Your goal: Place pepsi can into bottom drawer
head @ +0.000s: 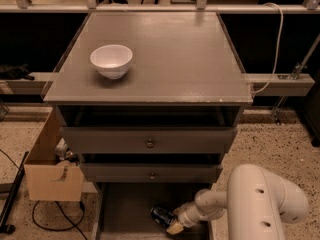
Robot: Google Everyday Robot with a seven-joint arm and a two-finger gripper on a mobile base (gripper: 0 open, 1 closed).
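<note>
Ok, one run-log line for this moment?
claw: at pepsi can, low in bottom drawer | pepsi can: inside bottom drawer | white bowl: on cabinet top

Light: dim, warm, from overhead | glare: soft sheen on counter [170,59] far edge | shadow: deepest low down, my hand [172,223] in murky bottom drawer [125,214], front right.

In the bottom drawer [125,211], cut off below, the jaws hide the pepsi can's [162,215] end.
</note>
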